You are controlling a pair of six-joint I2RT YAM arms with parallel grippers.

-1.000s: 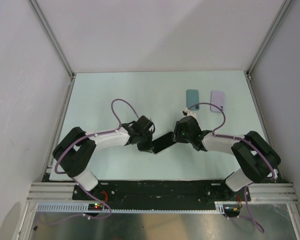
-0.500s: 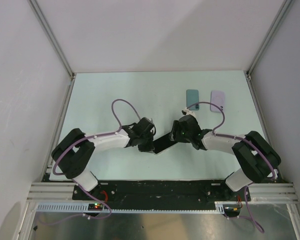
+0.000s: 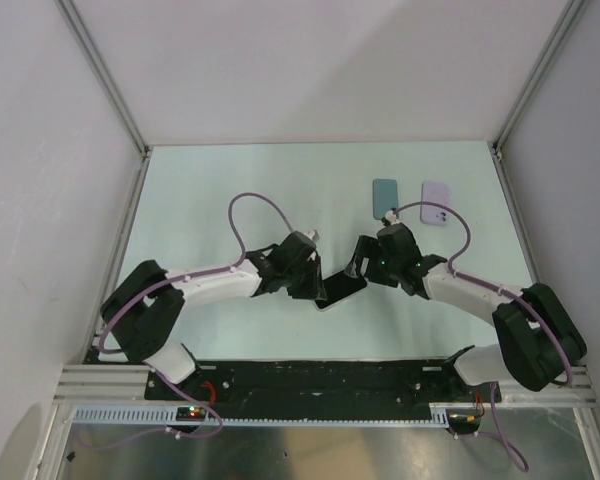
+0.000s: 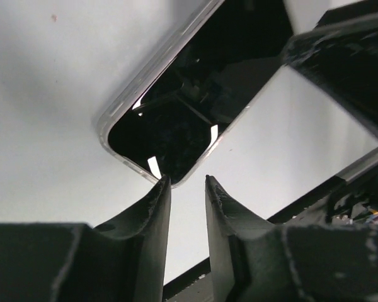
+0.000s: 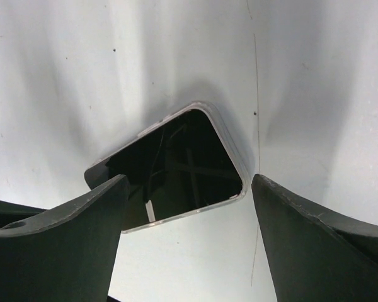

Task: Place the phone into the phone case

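The phone (image 3: 342, 289) lies flat on the table, black screen up, with a pale edge, between my two grippers. My left gripper (image 3: 316, 284) is at its near-left end. In the left wrist view the jaws (image 4: 186, 181) stand a narrow gap apart with only table between them, and the left fingertip is raised above the phone's corner (image 4: 176, 126). My right gripper (image 3: 364, 268) is open over the phone's far-right end. In the right wrist view its fingers (image 5: 188, 184) stand wide on either side of the phone's corner (image 5: 183, 163). A teal case-like slab (image 3: 384, 198) and a lavender one (image 3: 436, 203) lie at the back right.
White walls with metal frame posts (image 3: 110, 90) close in the pale table (image 3: 230, 180) on three sides. A black rail (image 3: 310, 375) runs along the near edge by the arm bases. Purple cables loop above both arms.
Both grippers and the phone between them have shifted to the right. The right arm has stretched out further right. The two slabs at the back have not moved.
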